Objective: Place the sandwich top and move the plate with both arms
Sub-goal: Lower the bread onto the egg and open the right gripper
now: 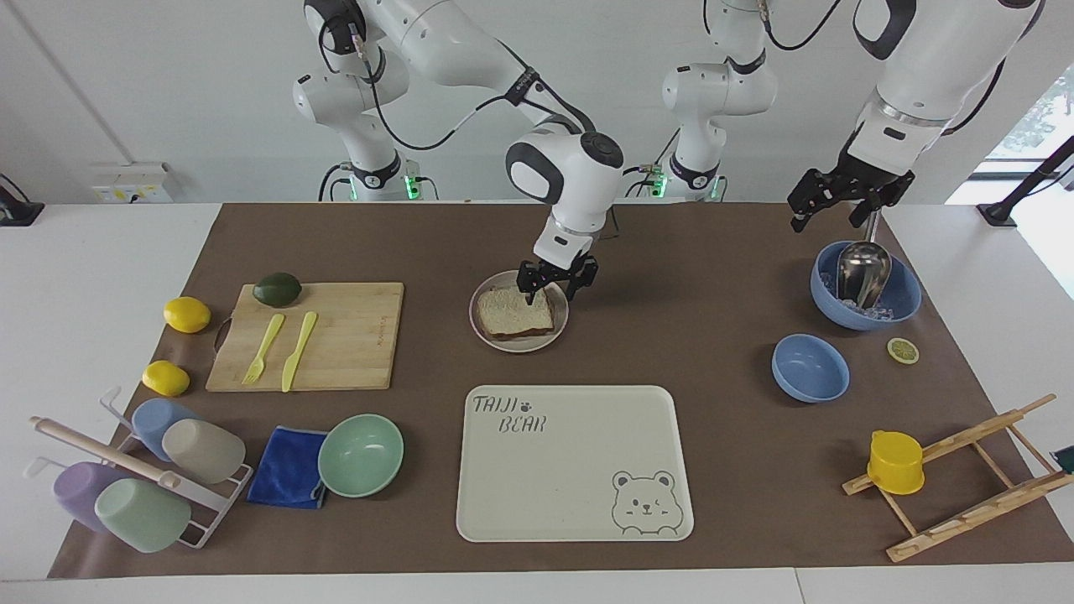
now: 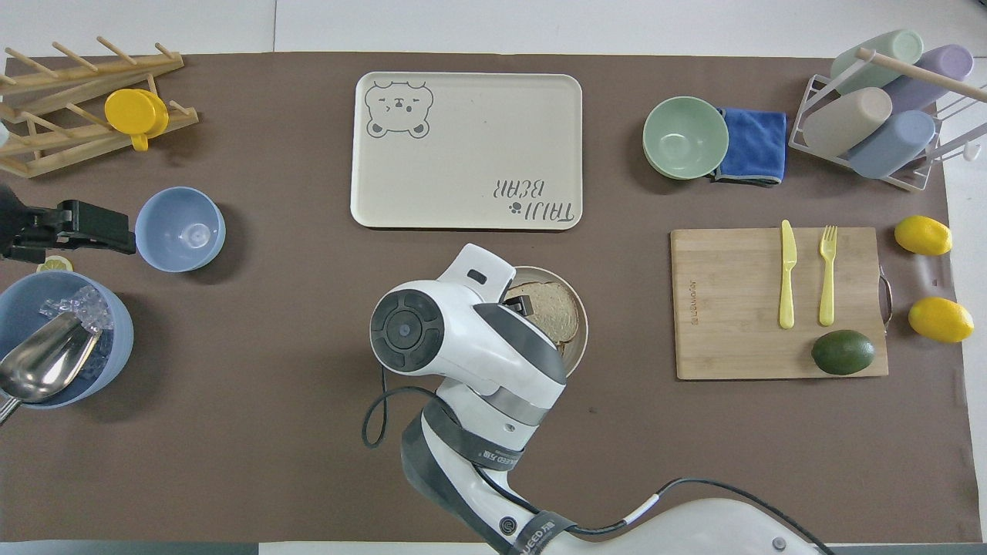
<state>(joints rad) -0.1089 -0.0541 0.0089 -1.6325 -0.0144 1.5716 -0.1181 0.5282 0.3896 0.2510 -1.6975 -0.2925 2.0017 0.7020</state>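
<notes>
Brown paper covers the middle of my table, with white wall at the back. My right gripper hangs low over the small round cream-beige plate, at the plate's edge toward the left arm's end, its two fingers spread wide and holding nothing. The sandwich top, a pale speckled slice of wholemeal bread with a brown crust, lies flat on that plate, stacked on more bread beneath it; in the overhead view the slice shows past my right arm's wrist, which hides part of the plate. One fingertip is just at the slice's nearer edge, and I cannot tell whether it touches.

My left gripper waits in the air by the small blue bowl, beyond the large blue bowl of ice with its steel scoop, toward the left arm's end of the table; its fingers stand apart and hold nothing.

Farther from my bases than the plate lies the large rectangular cream tray printed with a bear. Toward the right arm's end sits a bamboo cutting board carrying a yellow plastic knife and fork and a dark green avocado.
</notes>
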